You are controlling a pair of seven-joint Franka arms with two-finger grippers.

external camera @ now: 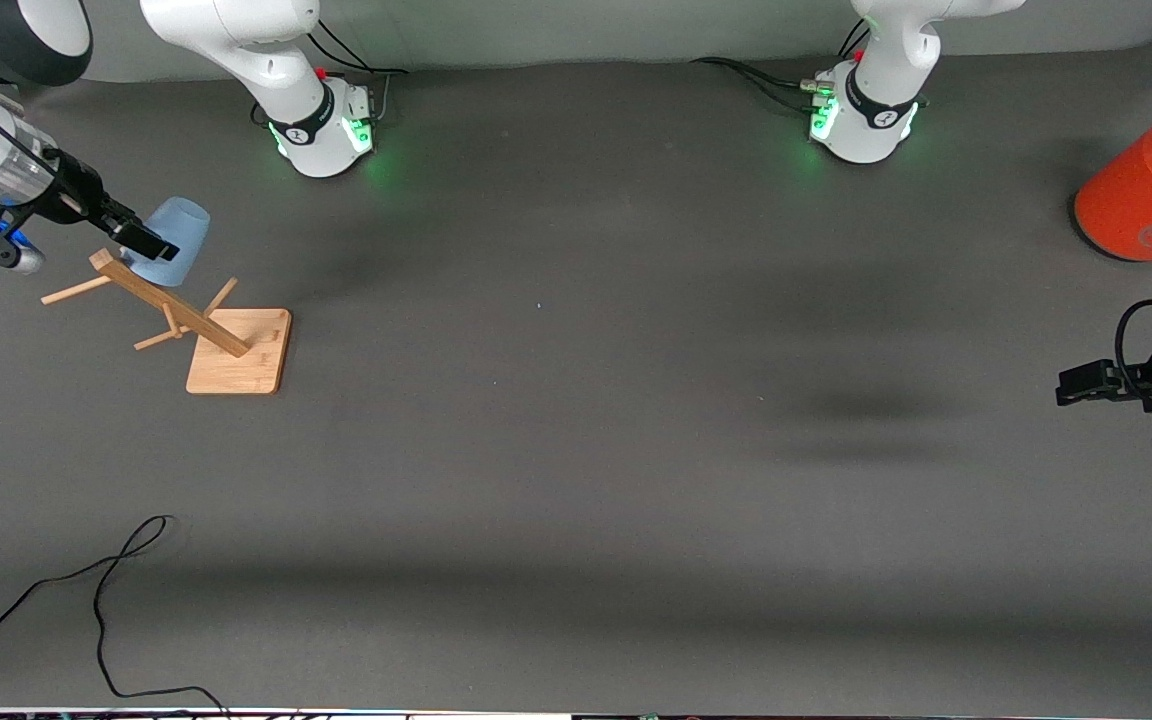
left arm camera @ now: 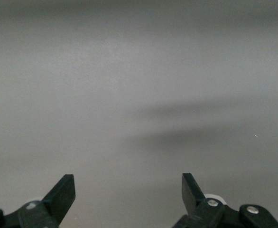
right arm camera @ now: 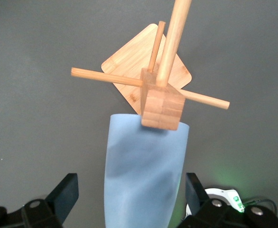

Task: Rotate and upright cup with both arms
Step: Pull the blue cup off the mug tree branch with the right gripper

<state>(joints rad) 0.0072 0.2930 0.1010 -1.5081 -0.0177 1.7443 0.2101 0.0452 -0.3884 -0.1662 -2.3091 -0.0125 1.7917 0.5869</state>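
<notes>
The light-blue cup point(external camera: 179, 232) hangs tilted at the top of an upright wooden peg rack point(external camera: 168, 305), at the right arm's end of the table. Its mouth is against the rack's top block point(right arm camera: 162, 105). My right gripper point(external camera: 150, 246) is open with one finger on each side of the cup point(right arm camera: 143, 171). In the right wrist view point(right arm camera: 130, 186) a gap shows between each finger and the cup. My left gripper point(external camera: 1066, 385) waits open and empty over bare table at the left arm's end; its wrist view point(left arm camera: 128, 184) shows only grey mat.
The rack stands on a square wooden base point(external camera: 248, 352). A big orange-red canister point(external camera: 1146, 195) with a grey top lies at the left arm's end, near the bases. A black cable point(external camera: 101, 590) loops on the mat near the front camera.
</notes>
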